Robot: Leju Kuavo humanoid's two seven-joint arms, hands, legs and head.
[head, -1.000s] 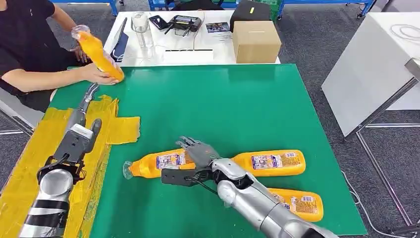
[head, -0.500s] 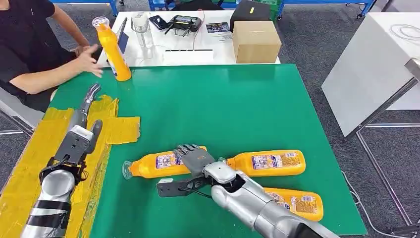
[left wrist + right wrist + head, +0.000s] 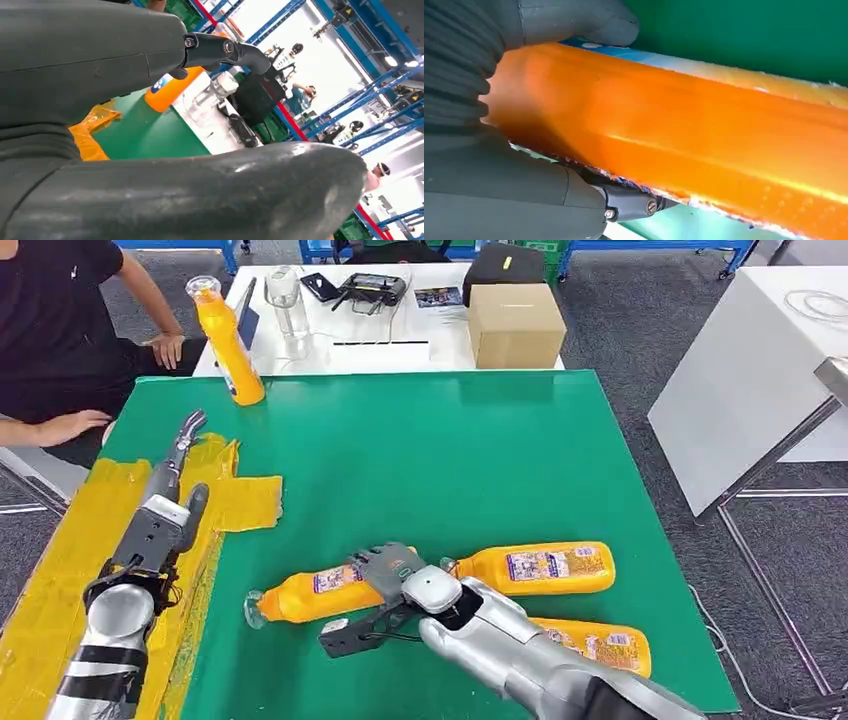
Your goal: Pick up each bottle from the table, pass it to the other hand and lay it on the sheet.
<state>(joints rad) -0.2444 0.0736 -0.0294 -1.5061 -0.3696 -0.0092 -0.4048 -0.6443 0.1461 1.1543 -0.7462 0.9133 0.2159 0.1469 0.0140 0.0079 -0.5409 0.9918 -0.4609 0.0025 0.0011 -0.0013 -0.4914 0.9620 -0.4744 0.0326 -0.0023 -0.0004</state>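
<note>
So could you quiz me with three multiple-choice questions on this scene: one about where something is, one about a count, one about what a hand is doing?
1. Where is the upright bottle?
A. at the far left corner of the green mat
B. on the cardboard box
C. on the floor

2. How many orange bottles lie flat on the mat?
A. one
B. three
C. five

3. What is the right hand doing?
A. hanging free above the mat
B. closing around a lying bottle
C. holding the glass jar

Answers: 1 A, it stands on the mat's far left corner near the person; 2 B, three lie near the right arm; 3 B, the right wrist view shows thumb and fingers wrapped around the orange body.
</note>
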